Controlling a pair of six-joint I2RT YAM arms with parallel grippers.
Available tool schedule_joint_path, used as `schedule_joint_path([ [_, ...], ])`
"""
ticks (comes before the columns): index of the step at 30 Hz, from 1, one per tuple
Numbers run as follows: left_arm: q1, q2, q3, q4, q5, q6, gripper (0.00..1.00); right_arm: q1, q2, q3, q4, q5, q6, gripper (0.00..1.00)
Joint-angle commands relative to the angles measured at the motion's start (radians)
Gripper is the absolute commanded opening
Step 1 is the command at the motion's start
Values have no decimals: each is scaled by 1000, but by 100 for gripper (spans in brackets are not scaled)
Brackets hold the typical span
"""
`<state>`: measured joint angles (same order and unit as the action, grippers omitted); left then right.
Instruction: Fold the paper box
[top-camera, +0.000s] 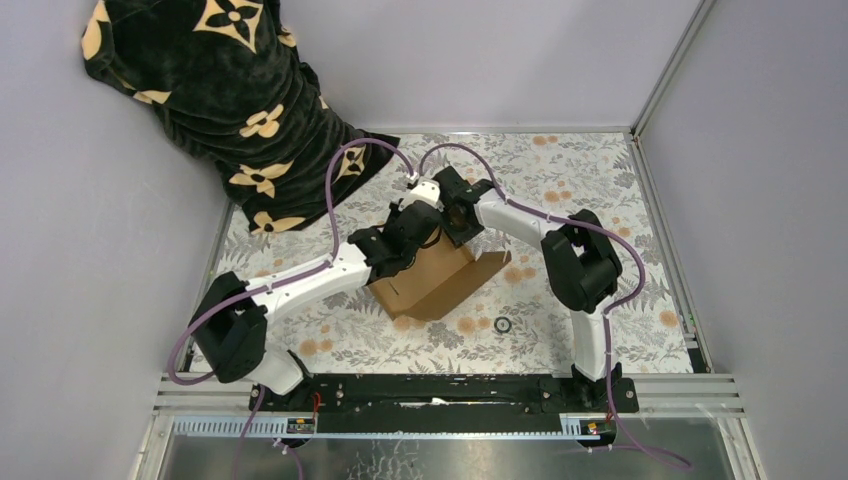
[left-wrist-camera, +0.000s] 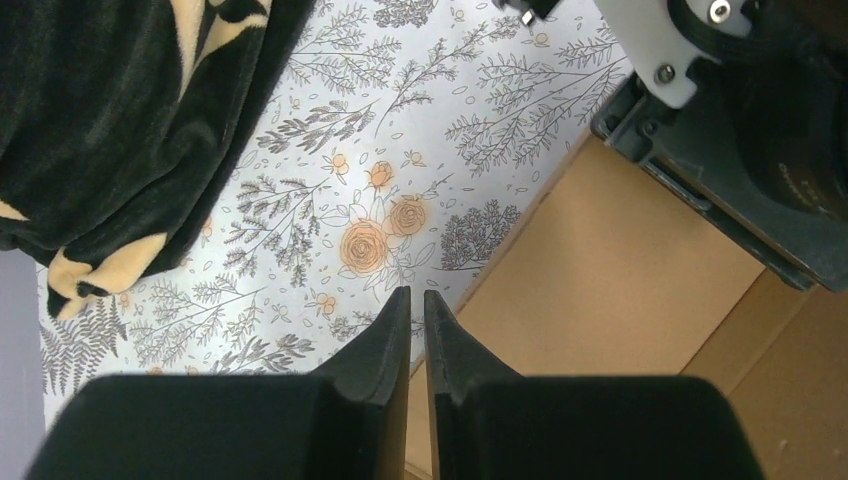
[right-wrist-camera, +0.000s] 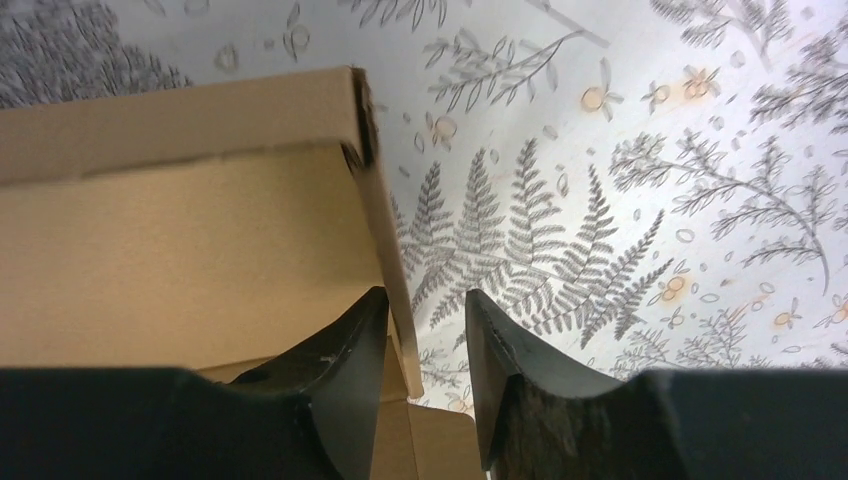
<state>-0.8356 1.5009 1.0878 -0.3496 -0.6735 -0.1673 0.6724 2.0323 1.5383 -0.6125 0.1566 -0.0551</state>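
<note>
The paper box (top-camera: 428, 283) is brown corrugated cardboard, partly erected at the table's middle, with one flap (top-camera: 488, 266) lying out to the right. My left gripper (top-camera: 422, 226) reaches over its far edge. In the left wrist view the left gripper (left-wrist-camera: 417, 293) is nearly closed, with nothing between its fingers. My right gripper (top-camera: 456, 214) meets it from the right. In the right wrist view the right gripper (right-wrist-camera: 425, 292) is open and straddles an upright wall of the box (right-wrist-camera: 180, 240), whose edge touches the left finger (right-wrist-camera: 350, 350).
A black blanket with tan flowers (top-camera: 230, 100) is heaped at the back left and shows in the left wrist view (left-wrist-camera: 120, 120). A small black ring (top-camera: 504, 325) lies on the floral tablecloth (top-camera: 600, 170) in front of the box. Grey walls enclose the table.
</note>
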Motion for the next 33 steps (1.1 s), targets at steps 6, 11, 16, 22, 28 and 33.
schedule_joint_path([
  [6,22,28,-8,68,26,-32,13,4,28,118,108,73,8,46],
  [11,32,29,-11,60,25,-36,13,4,42,198,108,71,4,55],
  [16,39,31,-6,44,18,-46,13,3,51,354,47,124,7,60],
  [22,91,21,16,18,18,-60,14,3,-44,396,-8,276,62,75],
  [28,201,69,95,-21,83,-71,14,4,-299,174,18,263,145,78],
  [33,255,146,160,-33,118,-59,14,6,-544,-59,33,116,269,77],
])
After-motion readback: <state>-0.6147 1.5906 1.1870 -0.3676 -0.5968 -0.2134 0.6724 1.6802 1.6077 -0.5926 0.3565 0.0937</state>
